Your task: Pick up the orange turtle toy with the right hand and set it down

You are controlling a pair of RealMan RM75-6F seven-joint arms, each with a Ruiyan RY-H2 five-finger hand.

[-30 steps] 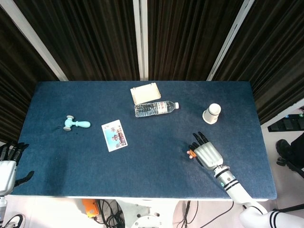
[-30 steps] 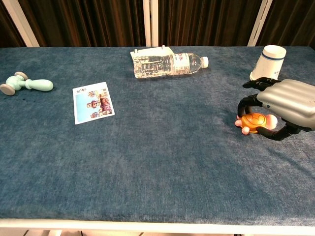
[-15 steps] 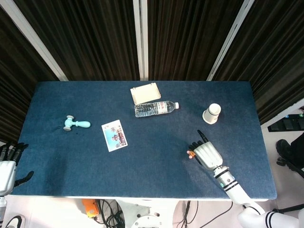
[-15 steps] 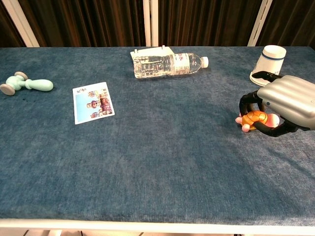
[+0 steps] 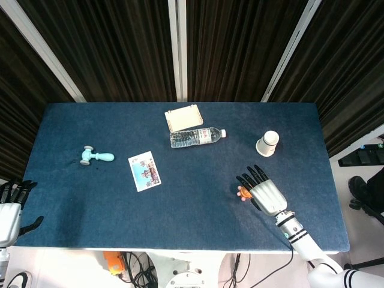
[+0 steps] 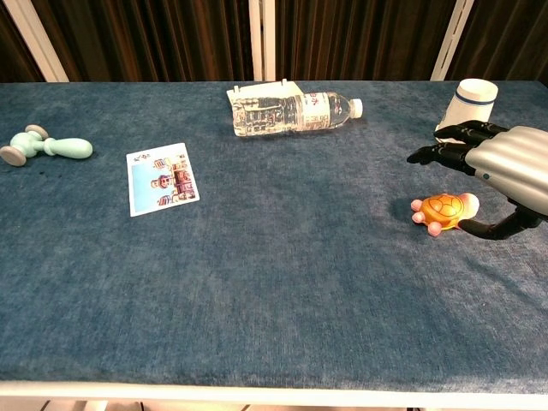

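The orange turtle toy (image 6: pixel 443 211) lies on the blue table (image 6: pixel 282 282) at the right side; in the head view only a small part of the turtle toy (image 5: pixel 243 192) shows beside the hand. My right hand (image 6: pixel 501 167) hovers just above and to the right of it, fingers stretched out and apart, holding nothing; the thumb sits low on the table beside the toy. From the head camera the right hand (image 5: pixel 263 191) covers most of the toy. My left hand (image 5: pixel 11 207) hangs off the table's left front corner, fingers spread, empty.
A white paper cup (image 6: pixel 469 107) stands just behind the right hand. A clear water bottle (image 6: pixel 295 113) lies in front of a small beige box (image 5: pixel 183 117) at the back centre. A picture card (image 6: pixel 162 178) and a mint-green roller (image 6: pixel 44 147) lie to the left.
The right hand's fingers have opened and lifted off the turtle toy, which now lies free on the table. The left hand has not moved.
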